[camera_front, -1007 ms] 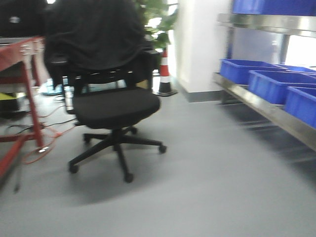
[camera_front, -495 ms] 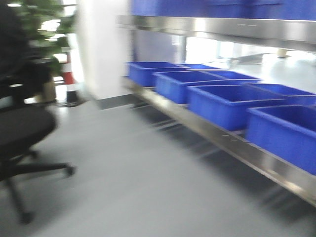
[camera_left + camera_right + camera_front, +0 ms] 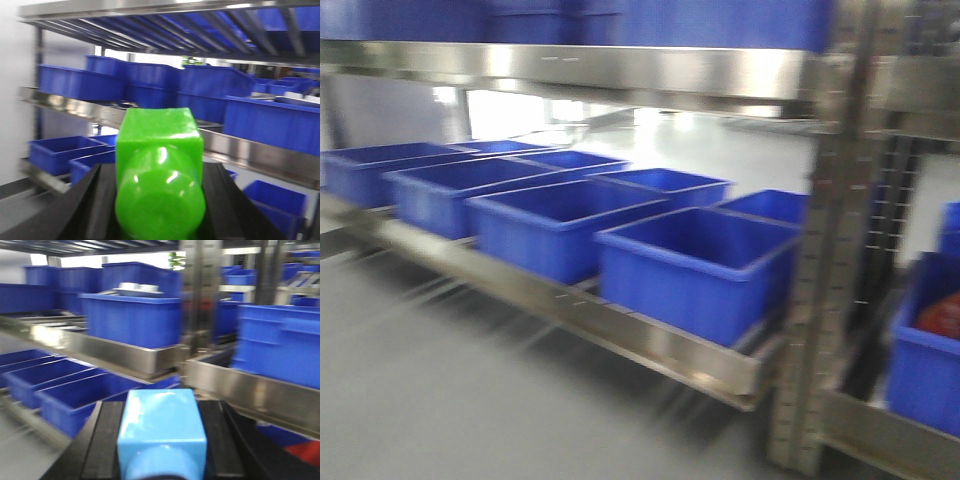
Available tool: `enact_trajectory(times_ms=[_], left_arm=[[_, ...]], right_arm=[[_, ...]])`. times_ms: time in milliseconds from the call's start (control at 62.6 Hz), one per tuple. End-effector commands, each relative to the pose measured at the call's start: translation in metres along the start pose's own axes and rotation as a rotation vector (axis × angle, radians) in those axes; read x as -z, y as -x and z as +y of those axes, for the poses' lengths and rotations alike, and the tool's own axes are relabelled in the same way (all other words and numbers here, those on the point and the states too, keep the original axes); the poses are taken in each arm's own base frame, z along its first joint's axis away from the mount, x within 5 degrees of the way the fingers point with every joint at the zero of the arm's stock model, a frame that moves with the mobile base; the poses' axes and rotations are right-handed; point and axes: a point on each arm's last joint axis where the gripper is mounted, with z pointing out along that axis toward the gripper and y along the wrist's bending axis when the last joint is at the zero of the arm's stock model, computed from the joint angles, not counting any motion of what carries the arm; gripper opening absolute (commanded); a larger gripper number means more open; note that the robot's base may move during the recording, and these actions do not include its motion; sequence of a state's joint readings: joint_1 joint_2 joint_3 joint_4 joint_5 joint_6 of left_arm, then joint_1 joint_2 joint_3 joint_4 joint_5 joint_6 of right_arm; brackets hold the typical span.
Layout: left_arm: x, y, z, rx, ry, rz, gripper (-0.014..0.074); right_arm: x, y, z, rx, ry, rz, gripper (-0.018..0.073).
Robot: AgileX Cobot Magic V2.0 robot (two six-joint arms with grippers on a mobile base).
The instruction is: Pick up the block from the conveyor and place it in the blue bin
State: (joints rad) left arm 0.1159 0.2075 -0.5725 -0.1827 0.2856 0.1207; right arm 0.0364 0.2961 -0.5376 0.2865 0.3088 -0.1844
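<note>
left pincer (image 3: pixel 160 172): black fingers (image 3: pixel 95 200) pressed against both sides of a green block (image 3: pixel 159 145), which is clamped between them, with a rounded bulge on its near face. right pincer (image 3: pixel 161 412): black fingers (image 3: pixel 107 440) pinching a light blue block (image 3: pixel 161 427) the same way. both blocks are held in front of a steel rack (image 3: pixel 650 340). lower shelf of the rack: a row of open-topped blue bins (image 3: pixel 695 265) set side by side, a second row just behind; the insides that show look bare, though the picture is blurred. end bin (image 3: pixel 920 380), beyond the upright post (image 3: pixel 825 250) at the right: something red (image 3: pixel 940 315) lies in it, too blurred to name. upper shelf (image 3: pixel 620 70): more blue containers along the top edge, contents hidden. right wrist view: a large bin (image 3: pixel 132 320) on a middle shelf, with a flat white thing (image 3: pixel 137 288) resting across its top; low bins (image 3: pixel 75 390) beneath, insides bare where seen. left wrist view: stacked bins (image 3: pixel 150 82) on the shelves behind the green block, contents out of sight.
</note>
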Motion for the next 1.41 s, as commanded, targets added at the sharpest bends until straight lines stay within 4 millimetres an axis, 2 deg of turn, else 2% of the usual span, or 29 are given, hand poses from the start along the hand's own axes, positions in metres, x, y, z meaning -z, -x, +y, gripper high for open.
enact_trajectory(times_ms=[0, 1390], left_arm=[[0.0001, 0.0019, 0.0001, 0.007, 0.002, -0.021, -0.0111], [0.0001, 0.0019, 0.0001, 0.007, 0.002, -0.021, -0.0111]], right_arm=[[0.0006, 0.0021, -0.0005, 0.004, -0.007, -0.026, -0.0162], [0.0006, 0.0021, -0.0005, 0.004, -0.007, -0.026, -0.0162]])
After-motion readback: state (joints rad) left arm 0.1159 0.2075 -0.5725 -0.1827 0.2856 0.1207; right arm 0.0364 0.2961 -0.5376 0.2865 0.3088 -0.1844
